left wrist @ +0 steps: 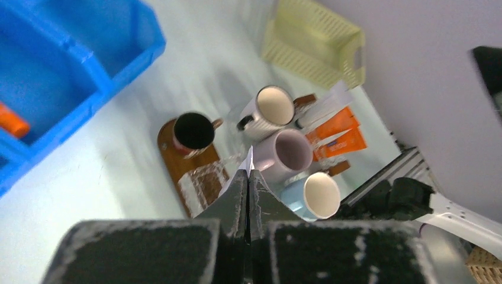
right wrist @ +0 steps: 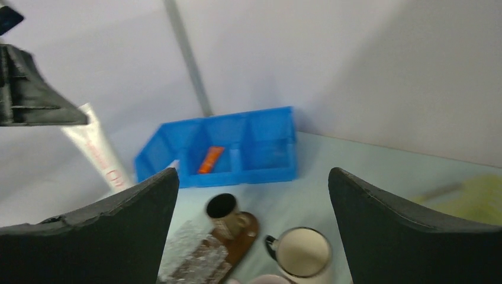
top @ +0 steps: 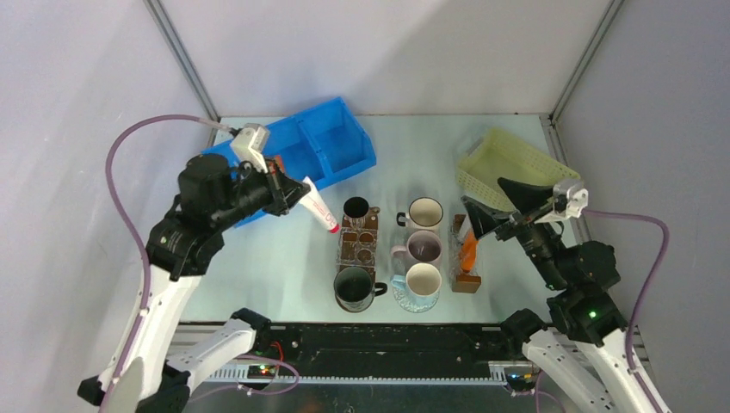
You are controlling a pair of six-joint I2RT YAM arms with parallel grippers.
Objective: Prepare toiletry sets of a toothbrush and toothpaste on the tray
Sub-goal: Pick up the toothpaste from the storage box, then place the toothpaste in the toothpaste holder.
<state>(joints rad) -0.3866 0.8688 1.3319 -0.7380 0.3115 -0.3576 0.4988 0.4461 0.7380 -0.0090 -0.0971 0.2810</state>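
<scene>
White toothpaste tube (top: 320,209) hangs from the left tool (top: 297,191), pinched shut on its flat end, cap toward the mugs (top: 425,212). Right tool (top: 484,193) stands wide open, empty.

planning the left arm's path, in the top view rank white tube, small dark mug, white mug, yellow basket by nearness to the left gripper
1. white tube, held in the left gripper
2. small dark mug, just to the tube's right
3. white mug, farther right, mid-table
4. yellow basket, far right corner
</scene>
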